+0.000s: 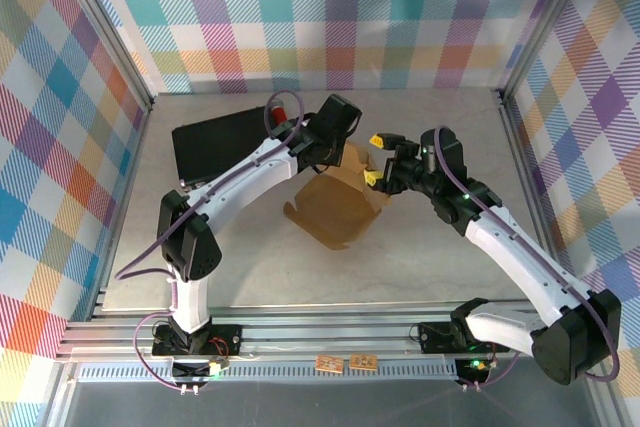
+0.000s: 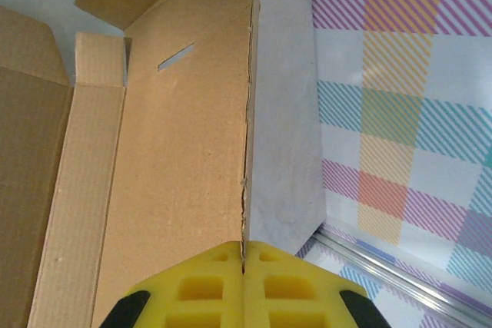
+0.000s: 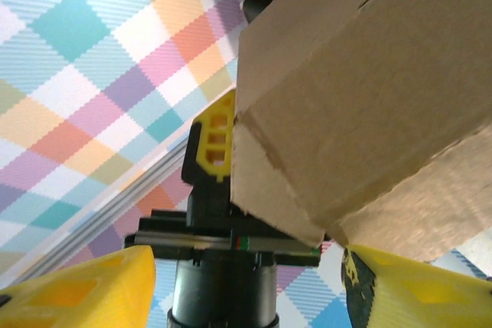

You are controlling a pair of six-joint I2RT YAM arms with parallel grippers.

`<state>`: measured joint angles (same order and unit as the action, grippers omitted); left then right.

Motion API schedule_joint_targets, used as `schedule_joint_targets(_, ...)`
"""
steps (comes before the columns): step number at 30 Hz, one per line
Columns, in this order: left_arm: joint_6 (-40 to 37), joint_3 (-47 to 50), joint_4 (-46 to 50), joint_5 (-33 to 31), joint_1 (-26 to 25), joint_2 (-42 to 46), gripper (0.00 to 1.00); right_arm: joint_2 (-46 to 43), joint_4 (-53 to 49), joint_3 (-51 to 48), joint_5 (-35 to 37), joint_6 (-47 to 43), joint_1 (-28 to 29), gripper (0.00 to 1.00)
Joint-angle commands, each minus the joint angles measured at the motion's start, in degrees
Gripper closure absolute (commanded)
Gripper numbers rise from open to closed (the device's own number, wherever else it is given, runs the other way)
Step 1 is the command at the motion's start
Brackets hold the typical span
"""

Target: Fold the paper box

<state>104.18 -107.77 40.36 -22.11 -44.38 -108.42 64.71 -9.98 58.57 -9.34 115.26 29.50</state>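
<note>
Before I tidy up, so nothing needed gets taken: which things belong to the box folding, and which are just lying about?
In the job: paper box; left gripper, shut on its flap edge; right gripper, open.
Lying about: black case; red cylinder at its corner.

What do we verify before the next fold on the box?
1. Left fingers shut on box panel edge: ok.
2. Right fingers open: ok.
3. Box corner between right fingers: ok.
4. Right fingers touching box: cannot tell.
5. Slot unblocked: ok.
6. Box fully folded: not ok, near flaps lie flat.
</note>
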Motion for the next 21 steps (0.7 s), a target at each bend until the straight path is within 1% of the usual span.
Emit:
schedule_joint_targets(1, 0.17, -3.0, 0.88, -3.01, 0.58, 3.25, 1.0, -0.6, -1.72, 2.24, 1.04, 1.74, 0.65, 0.34)
schedule_joint_targets(6, -0.27, -4.95, 1.57, -4.37, 0.89, 4.09, 1.0, -0.5, -0.38, 3.58, 1.56, 2.38, 2.4, 0.3)
schedule_joint_targets(9, 0.45, -5.03, 1.33, -4.23, 0.94, 4.33, 1.0, 0.95, 1.55, 4.71, 2.71, 2.63, 4.0, 0.3)
schedule_joint_targets(13, 0.38, -4.78, 0.85, -4.38, 0.89, 5.3, 1.0, 2.41, 5.57, 4.16, 4.51, 4.19, 4.69, 0.3)
schedule_joint_targets(15, 0.24, -4.4, 0.5, -4.91, 0.99, 5.88, 1.0, 2.79, 7.17, 4.59, 5.03, 4.0, 4.93, 0.27)
schedule_joint_targets(16, 0.18, -4.12, 0.38, -5.24, 1.18, 6.31, 1.0, 2.8, 7.14, 5.16, 5.23, 3.27, 5.39, 0.25)
schedule_joint_targets(18, 0.27, -3.45, -0.39, -5.49, 1.57, 6.76, 1.0, 1.74, 6.41, 5.0, 7.21, 2.08, 7.13, 0.18)
schedule_joint_targets(21, 0.65, -3.06, -1.61, -5.27, 2.36, 6.97, 1.0, -0.47, 8.31, 1.02, 11.83, 3.15, 10.73, 0.08)
